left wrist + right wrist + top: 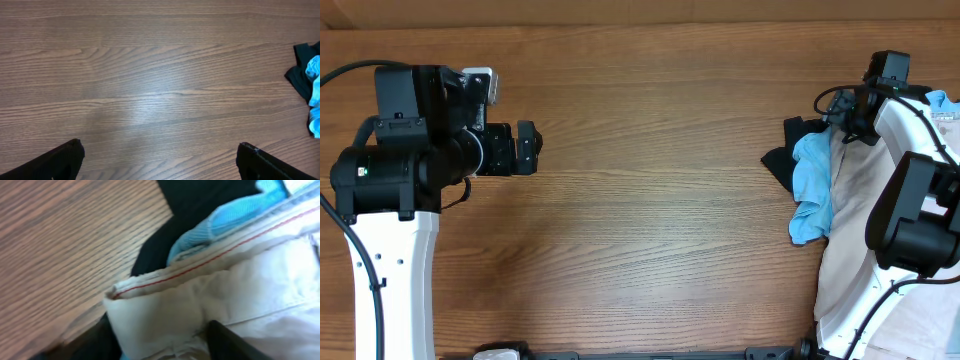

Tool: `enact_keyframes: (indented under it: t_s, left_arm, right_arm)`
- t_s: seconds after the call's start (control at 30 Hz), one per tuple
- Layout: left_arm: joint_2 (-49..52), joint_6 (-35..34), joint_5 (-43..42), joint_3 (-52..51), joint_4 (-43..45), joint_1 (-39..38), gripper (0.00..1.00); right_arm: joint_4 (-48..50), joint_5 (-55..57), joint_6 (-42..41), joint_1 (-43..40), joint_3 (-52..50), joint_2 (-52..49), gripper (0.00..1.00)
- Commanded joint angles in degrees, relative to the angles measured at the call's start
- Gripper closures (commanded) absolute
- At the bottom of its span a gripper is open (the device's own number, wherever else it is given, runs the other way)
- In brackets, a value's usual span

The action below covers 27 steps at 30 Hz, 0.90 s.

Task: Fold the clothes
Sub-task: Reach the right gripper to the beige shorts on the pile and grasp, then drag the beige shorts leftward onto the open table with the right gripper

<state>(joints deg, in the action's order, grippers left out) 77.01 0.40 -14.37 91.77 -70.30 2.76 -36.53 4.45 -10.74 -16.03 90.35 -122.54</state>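
The beige shorts (855,220) lie crumpled at the table's right edge, under my right arm. My right gripper (847,125) is at the far end of the pile. In the right wrist view its fingers (160,340) are closing on a fold of the shorts (200,295) near a red-stitched hem. My left gripper (527,148) is open and empty over bare wood at the far left. In the left wrist view its fingers (159,160) are spread wide above the table.
A sky-blue shirt (813,190) and a black garment (782,160) lie against the left side of the shorts. Both also show in the left wrist view, the shirt (315,95) and the black garment (300,75). A pale blue cloth (942,100) pokes out at the far right.
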Motion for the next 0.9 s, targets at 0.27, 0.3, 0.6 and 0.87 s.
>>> enact_keyframes:
  t_s: [0.27,0.3,0.6,0.87]
  left_arm:
    - [0.52,0.7,-0.7,1.55,0.04,0.2,0.0]
    - [0.52,0.7,-0.7,1.55,0.04,0.2,0.0]
    - [0.48,0.66,-0.7,1.6,1.18,0.22,0.0]
    - [0.44,-0.63,-0.07,5.16,1.7,0.26,0.0]
  right_arm:
    - [-2.8,1.44,-1.86,0.13,1.36,-0.59,0.94]
    - [-4.26,1.51,-2.64,-0.09,2.43,-0.28,0.96]
    - [-17.0,1.27,-4.26,-3.04,15.23,5.7,0.96]
    - [-23.04,-15.54,7.41,-1.7,24.48,14.53,0.96]
